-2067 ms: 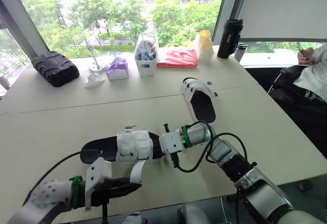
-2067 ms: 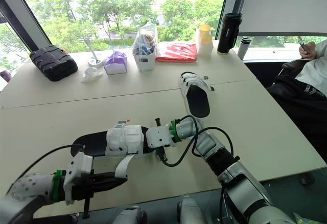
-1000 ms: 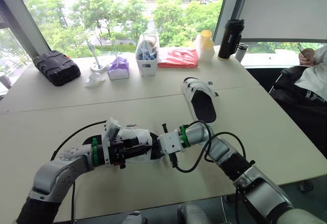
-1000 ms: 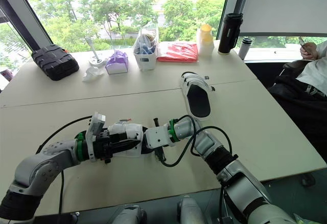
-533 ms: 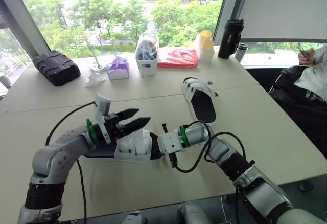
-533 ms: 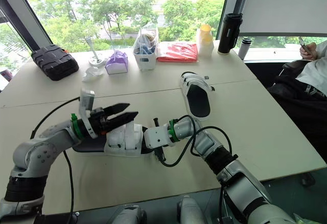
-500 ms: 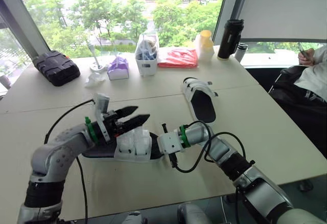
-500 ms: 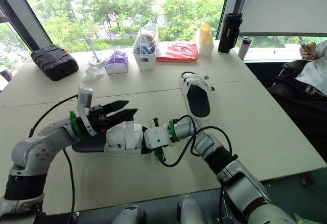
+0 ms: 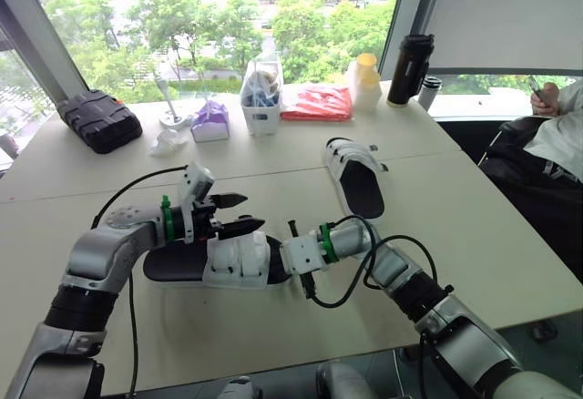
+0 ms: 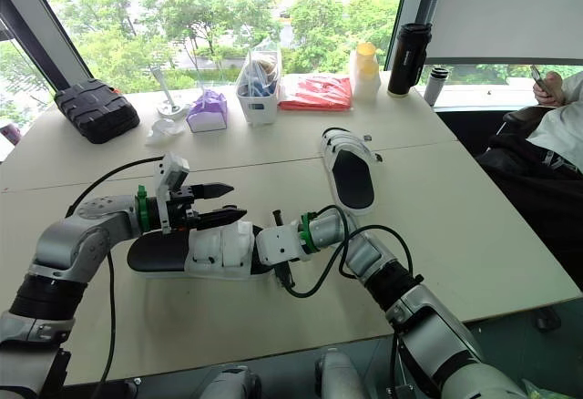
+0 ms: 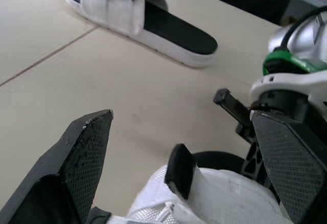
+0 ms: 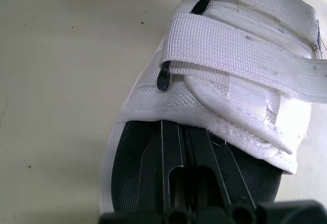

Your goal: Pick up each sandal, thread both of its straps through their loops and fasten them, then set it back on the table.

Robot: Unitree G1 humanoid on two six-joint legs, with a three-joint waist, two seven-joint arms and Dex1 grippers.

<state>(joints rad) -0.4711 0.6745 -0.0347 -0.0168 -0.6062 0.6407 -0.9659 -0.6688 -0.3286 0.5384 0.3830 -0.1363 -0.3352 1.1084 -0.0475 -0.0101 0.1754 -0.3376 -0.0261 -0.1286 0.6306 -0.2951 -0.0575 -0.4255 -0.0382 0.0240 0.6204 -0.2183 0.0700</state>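
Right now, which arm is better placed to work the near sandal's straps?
Left. The left gripper hovers open just above the straps of the near sandal, while the right gripper is shut at its toe end.

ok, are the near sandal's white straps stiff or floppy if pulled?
Probably floppy: the straps are thin woven webbing, one end jutting free. The near sandal looks light and flat-soled, so a pull would likely drag it rather than tip it.
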